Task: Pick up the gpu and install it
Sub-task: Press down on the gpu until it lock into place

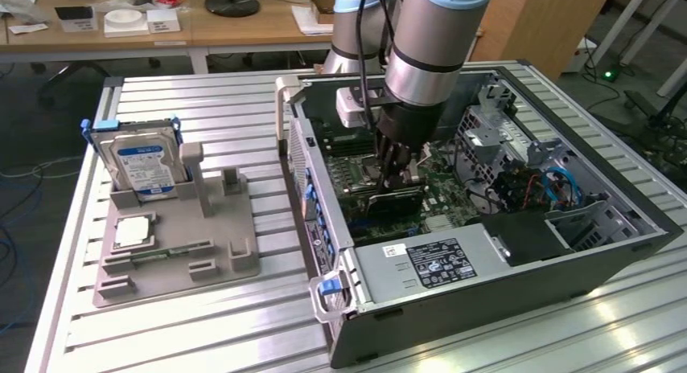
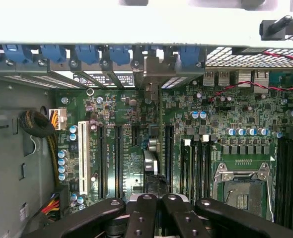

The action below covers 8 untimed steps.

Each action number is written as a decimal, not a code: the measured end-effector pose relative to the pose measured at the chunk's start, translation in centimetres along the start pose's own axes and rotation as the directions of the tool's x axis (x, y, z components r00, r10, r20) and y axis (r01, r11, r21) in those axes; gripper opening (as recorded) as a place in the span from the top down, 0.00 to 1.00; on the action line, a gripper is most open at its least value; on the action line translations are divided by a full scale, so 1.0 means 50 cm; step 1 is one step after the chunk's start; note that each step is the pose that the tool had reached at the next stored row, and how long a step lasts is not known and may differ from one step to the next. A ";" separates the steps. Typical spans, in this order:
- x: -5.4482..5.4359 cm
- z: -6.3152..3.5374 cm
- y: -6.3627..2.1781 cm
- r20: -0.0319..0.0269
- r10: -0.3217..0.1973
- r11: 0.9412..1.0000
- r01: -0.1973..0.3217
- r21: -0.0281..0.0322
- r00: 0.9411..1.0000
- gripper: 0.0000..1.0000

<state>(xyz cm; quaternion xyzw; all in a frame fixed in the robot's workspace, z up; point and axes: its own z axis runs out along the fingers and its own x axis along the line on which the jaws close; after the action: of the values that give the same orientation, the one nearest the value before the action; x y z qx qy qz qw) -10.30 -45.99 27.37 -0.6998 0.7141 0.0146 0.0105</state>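
Gpu (image 1: 388,201) on motherboard (image 1: 355,176) inside computer case (image 1: 451,301), hard drive (image 1: 141,162) on holder (image 1: 177,252) at exterior view's left

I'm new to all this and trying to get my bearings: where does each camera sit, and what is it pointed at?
Exterior view: off the arm, above the table, looking down on the open computer case, the grey parts holder and the arm reaching into the case.
Wrist view: on the arm's wrist, looking straight into the case at the motherboard; the black gripper shows, with the gpu edge-on.
Shared: the case interior, the motherboard, the gripper and the gpu.
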 end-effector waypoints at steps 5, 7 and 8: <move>0.000 0.000 0.013 -0.004 -0.004 1.000 0.004 -0.010 1.000 0.90; 0.000 0.000 0.020 -0.005 -0.005 1.000 0.005 -0.016 1.000 0.90; 0.001 0.000 0.025 -0.005 -0.005 1.000 0.005 -0.017 1.000 0.90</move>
<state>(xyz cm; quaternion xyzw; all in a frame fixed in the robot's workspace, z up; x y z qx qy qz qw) -11.52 -46.00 27.37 -0.7017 0.7122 0.0190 0.0026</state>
